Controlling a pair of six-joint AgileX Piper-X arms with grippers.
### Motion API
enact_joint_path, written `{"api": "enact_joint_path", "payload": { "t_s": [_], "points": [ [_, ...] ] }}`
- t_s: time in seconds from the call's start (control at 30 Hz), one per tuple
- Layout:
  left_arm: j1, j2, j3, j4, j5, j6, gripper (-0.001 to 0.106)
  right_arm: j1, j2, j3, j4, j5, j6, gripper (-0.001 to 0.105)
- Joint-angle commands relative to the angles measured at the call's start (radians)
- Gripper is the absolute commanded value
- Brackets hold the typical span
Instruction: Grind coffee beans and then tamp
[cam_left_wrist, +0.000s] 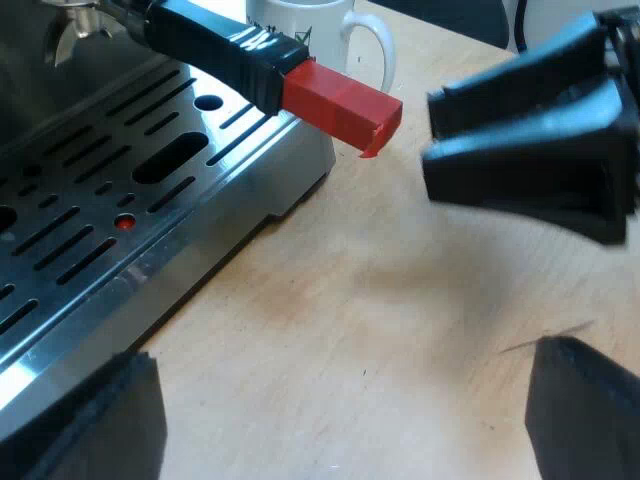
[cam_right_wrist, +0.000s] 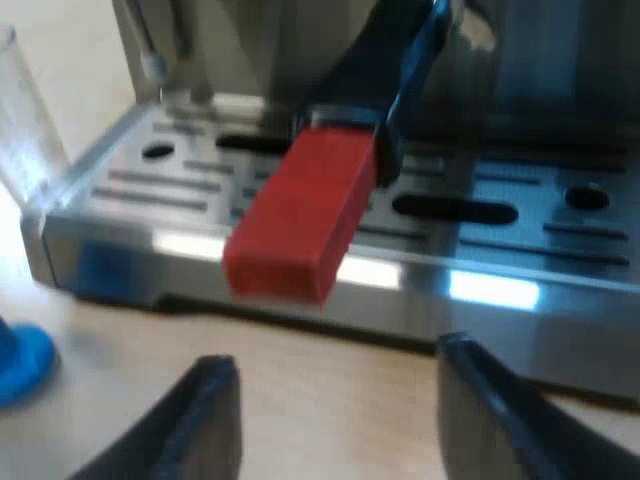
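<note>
1. Holder (cam_left_wrist: 225, 48): it sits at the front of the machine (cam_right_wrist: 560, 80), metal head in against the machine. Its dark handle reaches out over the drip tray (cam_left_wrist: 110, 200). The red end (cam_left_wrist: 340, 105) overhangs the tray's edge, above the table (cam_left_wrist: 380, 330).
2. Right gripper (cam_right_wrist: 332, 355): the fingers are partly open with nothing between them. The red end lies at its twelve o'clock, near but not yet between the fingers.
3. Left gripper (cam_left_wrist: 340, 355): it is wide open and empty, low over the table beside the tray. The red end is at its twelve o'clock. The right gripper is at about two o'clock, close to the red tip but apart from it.
4. Handling, as I judge it: the holder is a stiff, head-heavy piece with a metal head and a hard handle. Nothing will give under the fingers, so the grip can be firm. The red end looks smooth with flat sides, which suits two flat fingers but may slip under a twist.
5. Where to hold: take it across the flat sides of the red end, or on the dark handle just behind. The far end gives the most leverage for turning. Once the holder is free, the head will likely want to drop.
6. Nearby: a blue tamper (cam_right_wrist: 20, 360) lies on the table at the right gripper's nine o'clock. A measuring glass (cam_right_wrist: 25, 120) stands at its ten o'clock by the tray's corner. A white mug (cam_left_wrist: 320, 40) stands beyond the red end.
</note>
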Motion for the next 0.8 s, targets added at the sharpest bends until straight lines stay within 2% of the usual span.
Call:
{"api": "enact_joint_path", "payload": {
  "t_s": [0.03,0.4,0.67,0.8],
  "points": [
    [-0.004,-0.004,0.0,-0.017,0.011,0.001,0.087,0.039,-0.031,-0.009,0.045,0.038,-0.007,0.05],
    [-0.004,-0.1,0.0,0.025,0.011,0.001,0.087,0.147,-0.188,-0.028,0.188,0.056,-0.007,0.05],
    [-0.004,-0.168,0.0,0.067,0.011,0.001,0.087,0.163,-0.227,-0.211,0.504,0.051,-0.007,0.05],
    [-0.004,-0.168,0.0,0.067,0.011,0.001,0.087,0.161,-0.222,-0.312,0.624,0.047,0.072,0.05]
  ]
}}
